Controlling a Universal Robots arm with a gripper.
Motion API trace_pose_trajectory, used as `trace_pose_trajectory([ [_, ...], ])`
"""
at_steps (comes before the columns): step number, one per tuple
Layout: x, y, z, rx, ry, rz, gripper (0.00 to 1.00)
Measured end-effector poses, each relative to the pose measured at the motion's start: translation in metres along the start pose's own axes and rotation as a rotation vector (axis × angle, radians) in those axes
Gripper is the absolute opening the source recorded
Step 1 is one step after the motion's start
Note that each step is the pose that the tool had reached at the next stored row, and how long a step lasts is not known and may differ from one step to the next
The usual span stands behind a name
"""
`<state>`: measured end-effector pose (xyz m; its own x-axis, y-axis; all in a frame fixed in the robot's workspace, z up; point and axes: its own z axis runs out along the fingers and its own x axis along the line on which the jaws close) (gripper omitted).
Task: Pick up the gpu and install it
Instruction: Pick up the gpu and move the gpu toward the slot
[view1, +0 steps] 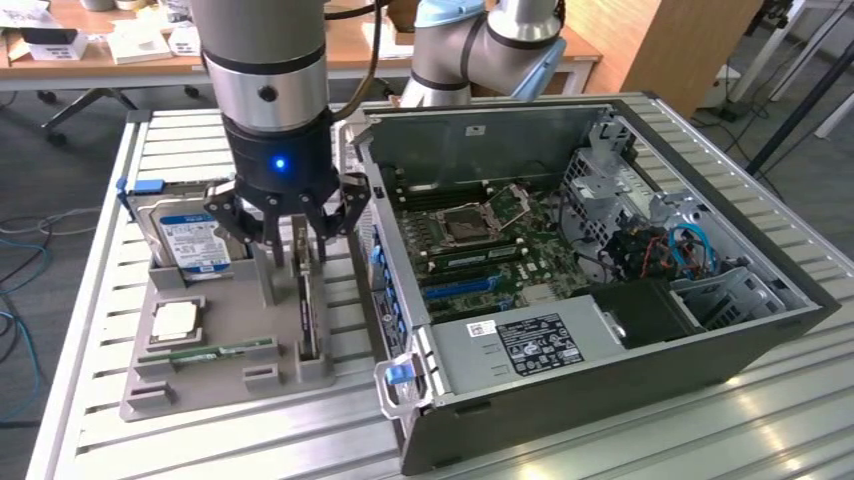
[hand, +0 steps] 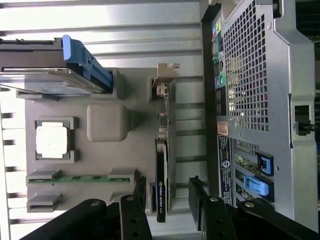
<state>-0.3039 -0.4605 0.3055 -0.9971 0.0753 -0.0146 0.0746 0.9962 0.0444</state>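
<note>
End effector (hand: 167, 189) spread open, straddling the upright gpu (hand: 161, 170), in grey tray (hand: 132, 95)

Work table (view1: 747, 420): pale metal top of long parallel slats, with grooves between them.
Floor (view1: 54, 160): grey and matte, seen past the table's edge on the exterior view's left.
Cables (view1: 20, 228): loose blue and grey loops on the floor, just off that same table edge.
Wooden desk (view1: 94, 72): behind the table, light brown top with small white boxes (view1: 60, 45) on it.
Chair base (view1: 83, 105): dark spokes with castors, under the desk, behind the table.
Wooden panel (view1: 661, 40): upright and orange-brown, behind the table's far corner on the exterior view's right.
Dark poles (view1: 801, 95): slanted, beyond that far corner.
Light: even and soft, with a pale sheen on the table's slats.
</note>
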Motion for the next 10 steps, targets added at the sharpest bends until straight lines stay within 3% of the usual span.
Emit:
trace_pose_trajectory([
  [10, 0.000, -0.0008, 0.0181, 0.0000, 0.0000, 0.000, 0.47],
])
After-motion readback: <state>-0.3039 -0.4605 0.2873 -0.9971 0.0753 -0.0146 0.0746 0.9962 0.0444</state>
